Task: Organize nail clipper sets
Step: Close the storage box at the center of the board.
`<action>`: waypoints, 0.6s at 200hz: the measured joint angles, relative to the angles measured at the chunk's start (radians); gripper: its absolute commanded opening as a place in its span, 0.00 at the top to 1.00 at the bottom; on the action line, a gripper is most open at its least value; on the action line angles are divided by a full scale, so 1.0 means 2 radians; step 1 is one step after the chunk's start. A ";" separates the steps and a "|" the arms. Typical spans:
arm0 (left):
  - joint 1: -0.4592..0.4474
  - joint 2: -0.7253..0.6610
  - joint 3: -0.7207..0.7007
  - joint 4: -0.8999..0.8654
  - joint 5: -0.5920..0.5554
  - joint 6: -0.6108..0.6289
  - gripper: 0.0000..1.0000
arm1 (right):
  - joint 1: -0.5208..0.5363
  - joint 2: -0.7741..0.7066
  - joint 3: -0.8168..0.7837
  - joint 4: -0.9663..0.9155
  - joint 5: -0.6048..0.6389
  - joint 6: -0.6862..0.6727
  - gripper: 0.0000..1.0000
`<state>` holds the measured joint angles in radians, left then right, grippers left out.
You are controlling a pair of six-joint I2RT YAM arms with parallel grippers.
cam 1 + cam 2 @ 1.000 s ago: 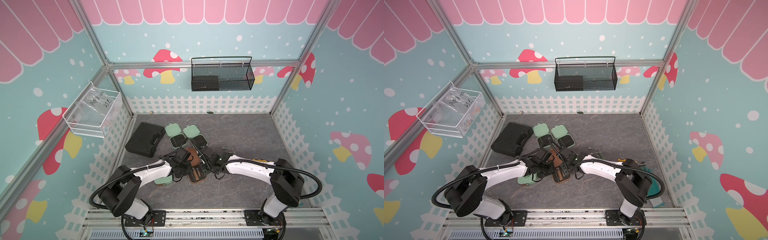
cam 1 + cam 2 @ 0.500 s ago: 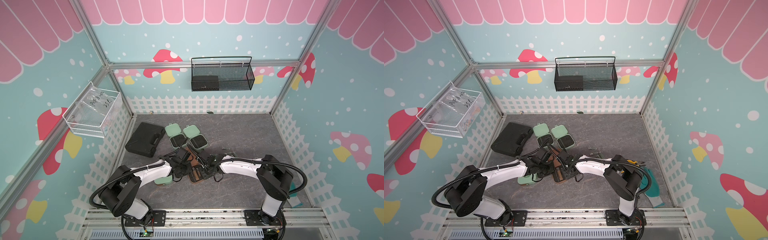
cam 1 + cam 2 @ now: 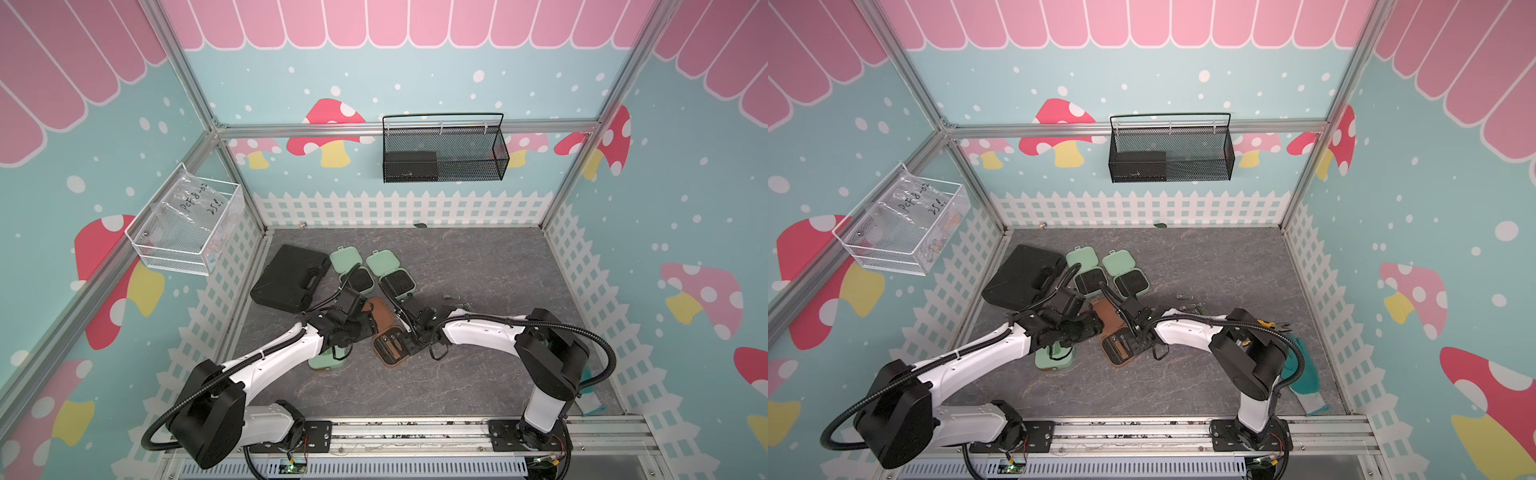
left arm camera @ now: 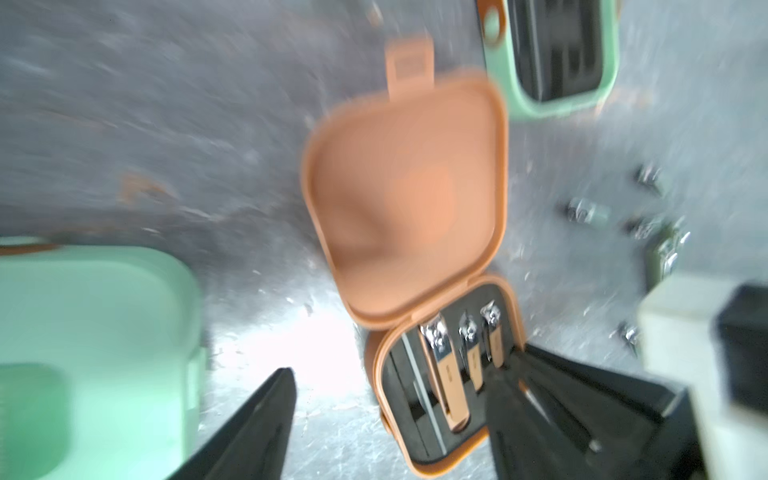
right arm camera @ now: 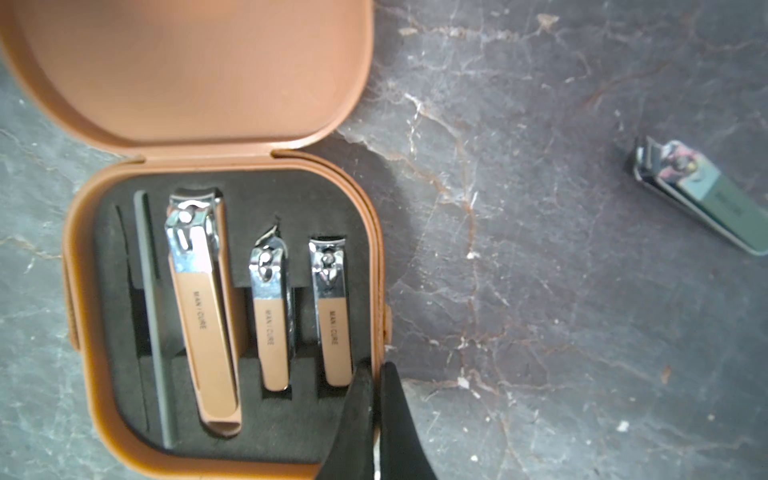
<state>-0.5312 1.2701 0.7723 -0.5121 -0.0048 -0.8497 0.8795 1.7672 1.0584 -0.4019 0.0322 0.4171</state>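
The brown nail clipper case (image 3: pixel 390 350) (image 3: pixel 1121 348) lies open mid-table, lid (image 4: pixel 407 199) flat back. Three tan-handled clippers and a grey file sit in its black insert (image 5: pixel 208 311). My right gripper (image 5: pixel 376 368) (image 3: pixel 412 344) is shut on the case's side wall, one finger inside and one outside. The left gripper (image 4: pixel 395 374) (image 3: pixel 358 328) is open, raised above the table and holding nothing. Two mint cases (image 3: pixel 351 270) (image 3: pixel 388 272) lie open behind. A closed mint case (image 3: pixel 326 362) lies under my left arm.
Loose clippers (image 3: pixel 451 296) (image 5: pixel 702 195) lie on the floor right of the cases. A large black case (image 3: pixel 291 278) sits at back left. A black mesh basket (image 3: pixel 442 153) and a white wire basket (image 3: pixel 187 224) hang on the walls. A teal cloth (image 3: pixel 1302 370) lies at the right.
My left gripper has opened. The right arm has come down and its gripper has closed onto the brown case's side wall.
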 measured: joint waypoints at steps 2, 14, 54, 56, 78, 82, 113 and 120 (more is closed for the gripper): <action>0.004 -0.002 0.000 0.000 0.000 -0.001 0.15 | -0.002 -0.001 -0.002 0.002 -0.002 -0.004 1.00; 0.031 -0.014 0.000 -0.004 0.000 0.011 0.14 | -0.012 -0.008 -0.009 0.006 -0.018 -0.034 1.00; 0.083 -0.031 -0.022 0.023 0.024 0.038 0.12 | -0.035 -0.027 -0.011 0.011 -0.071 -0.106 1.00; 0.084 -0.032 -0.024 0.025 0.026 0.039 0.12 | -0.035 -0.028 -0.011 0.012 -0.074 -0.109 1.00; 0.089 -0.032 -0.051 0.059 0.054 0.045 0.11 | -0.035 -0.031 -0.011 0.022 -0.101 -0.134 1.00; 0.089 -0.031 -0.054 0.065 0.058 0.046 0.11 | -0.035 -0.031 -0.011 0.023 -0.105 -0.136 1.00; 0.091 -0.021 -0.071 0.112 0.094 0.049 0.11 | -0.035 -0.031 -0.012 0.030 -0.127 -0.158 1.00; 0.091 -0.018 -0.072 0.121 0.101 0.050 0.11 | -0.035 -0.031 -0.012 0.031 -0.130 -0.162 1.00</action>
<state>-0.3489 1.2343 0.6285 -0.2703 0.1967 -0.7498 0.8097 1.7061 1.0351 -0.3401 -0.2279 0.0940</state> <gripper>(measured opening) 0.888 0.051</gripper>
